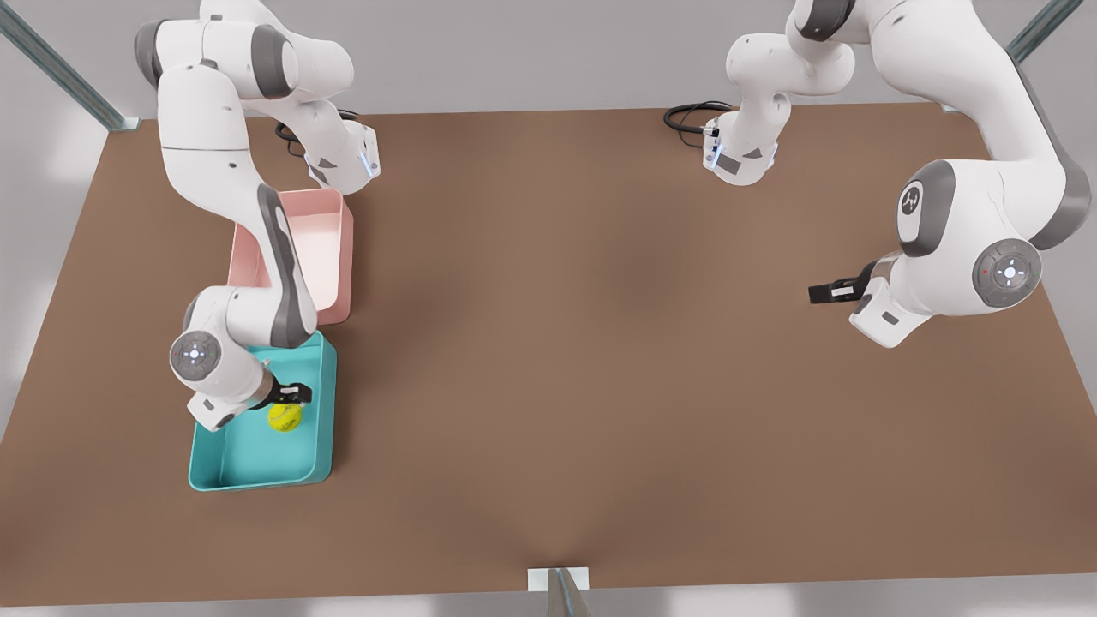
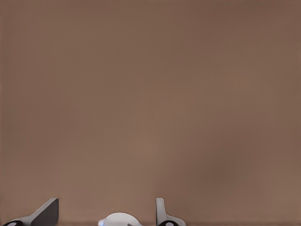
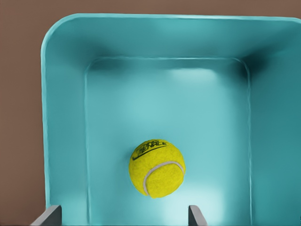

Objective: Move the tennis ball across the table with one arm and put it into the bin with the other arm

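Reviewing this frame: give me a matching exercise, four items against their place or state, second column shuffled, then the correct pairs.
Column 1:
1. tennis ball
2. pink tray
3. right gripper
4. left gripper

Column 2:
A. over bare table, holding nothing
B. inside the bin, not gripped
C. above the bin, fingers open
D. next to the bin, toward the table's far edge

Pairs: 1-B, 2-D, 3-C, 4-A

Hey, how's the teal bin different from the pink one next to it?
Colour: the bin is teal, the pink tray pale pink. Contents: the teal bin holds the tennis ball; the pink tray's visible floor is bare. Arm: the right claw hovers open over the teal bin; an arm link crosses the pink tray. The left claw waits apart, open. Both are low-walled, round-cornered and sit on the table.
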Controlling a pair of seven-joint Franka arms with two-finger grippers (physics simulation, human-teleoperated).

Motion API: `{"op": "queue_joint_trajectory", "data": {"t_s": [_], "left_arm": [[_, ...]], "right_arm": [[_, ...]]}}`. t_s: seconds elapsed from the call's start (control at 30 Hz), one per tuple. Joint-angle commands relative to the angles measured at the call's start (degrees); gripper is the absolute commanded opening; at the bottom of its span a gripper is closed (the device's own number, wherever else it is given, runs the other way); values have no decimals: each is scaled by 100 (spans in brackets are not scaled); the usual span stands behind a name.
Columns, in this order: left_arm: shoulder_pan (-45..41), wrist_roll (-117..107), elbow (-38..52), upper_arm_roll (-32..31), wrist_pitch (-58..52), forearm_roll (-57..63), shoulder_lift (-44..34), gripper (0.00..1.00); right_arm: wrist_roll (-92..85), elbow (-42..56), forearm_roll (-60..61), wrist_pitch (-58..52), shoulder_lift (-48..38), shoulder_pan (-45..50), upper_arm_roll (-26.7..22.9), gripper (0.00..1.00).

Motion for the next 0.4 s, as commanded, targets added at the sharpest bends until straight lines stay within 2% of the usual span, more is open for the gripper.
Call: {"op": "queue_joint_trajectory", "data": {"t_s": [0.0,0.03,0.07,0.1,0.2,0.23,0.37], "left_arm": [[0,-24,3,1,-5,-1,-7,100],[0,-24,3,1,-5,-1,-7,100],[0,-24,3,1,-5,8,-7,100],[0,-24,3,1,-5,-1,-7,100],[0,-24,3,1,-5,8,-7,100],[0,-24,3,1,-5,-1,-7,100],[0,-24,3,1,-5,-1,-7,100]], "right_arm": [[-813,16,55,-442,-145,1,65,100],[-556,437,20,-1488,-296,1,188,100],[-547,1324,-164,-3077,-304,-25,179,100],[-451,1958,-883,-4047,-479,-52,249,100],[-433,2046,-789,-4487,-1341,-420,785,100],[-371,2020,-692,-4724,-1693,-667,1111,100],[-108,1879,-376,-4821,-2009,-860,1146,100]]}}
